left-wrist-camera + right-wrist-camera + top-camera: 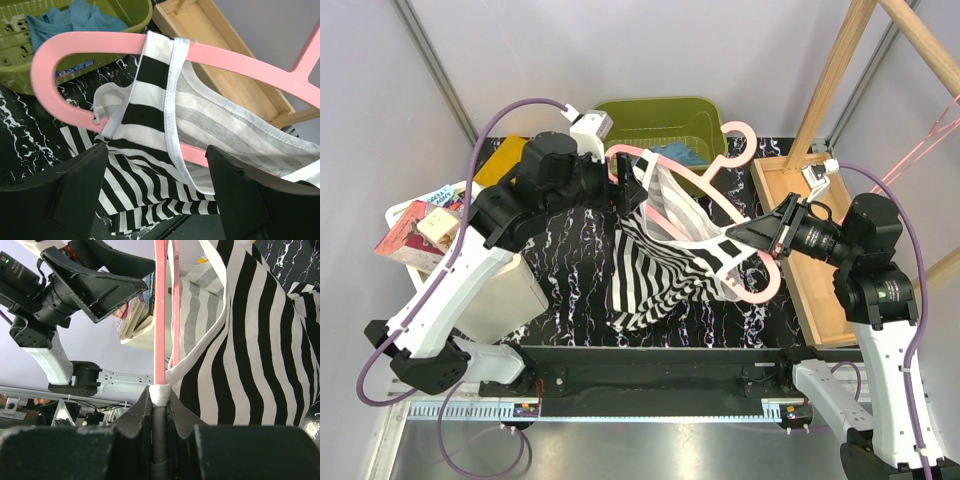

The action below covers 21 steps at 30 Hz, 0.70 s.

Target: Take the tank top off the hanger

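Over table [570, 250]: right claw [740, 240] on hanger [766, 286]

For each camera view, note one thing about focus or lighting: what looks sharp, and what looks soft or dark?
Top external: even, soft light, no harsh glare, the black-and-white striped tank top sharp. Left wrist: the pink plastic hanger crisp, the fingers of the left gripper dark and featureless. Right wrist: the right gripper close, dim and soft-edged where it clamps the hanger.

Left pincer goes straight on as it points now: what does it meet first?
Probably the tank top: its striped cloth and white strap hang right ahead of the open left pincer, draped over the hanger. Depth is unclear from the wrist view.
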Tool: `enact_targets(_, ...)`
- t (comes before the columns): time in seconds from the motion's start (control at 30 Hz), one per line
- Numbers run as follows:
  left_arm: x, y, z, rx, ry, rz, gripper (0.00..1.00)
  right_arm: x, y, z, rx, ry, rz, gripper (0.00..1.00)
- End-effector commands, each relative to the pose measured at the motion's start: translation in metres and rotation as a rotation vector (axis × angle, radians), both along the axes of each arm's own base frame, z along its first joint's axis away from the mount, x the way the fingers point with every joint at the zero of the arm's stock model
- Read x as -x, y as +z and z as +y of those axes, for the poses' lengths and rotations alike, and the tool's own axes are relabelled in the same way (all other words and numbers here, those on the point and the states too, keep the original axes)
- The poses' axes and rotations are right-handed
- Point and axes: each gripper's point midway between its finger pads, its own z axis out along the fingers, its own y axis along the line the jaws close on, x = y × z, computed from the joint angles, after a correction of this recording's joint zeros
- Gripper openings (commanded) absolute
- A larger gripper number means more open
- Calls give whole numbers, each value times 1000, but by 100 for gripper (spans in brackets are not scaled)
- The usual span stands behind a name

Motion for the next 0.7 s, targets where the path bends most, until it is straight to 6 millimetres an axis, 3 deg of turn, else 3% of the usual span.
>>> enact_targets(0.0, 3, 29, -10, 64, -71, -76, 80, 18, 26, 4, -21, 66, -101, 0)
enact_targets(0.3, 2, 16, -13, 79, -66, -44, 73, 34, 20, 4, -19, 97, -77, 0)
enact_targets(0.53, 5, 6, -17, 99, -70, -7, 64, 48, 21, 3, -27, 105, -80, 0)
enact_targets(0.67, 3, 4, -18, 100, -66, -6, 54, 52, 14, 2, -25, 96, -68, 0)
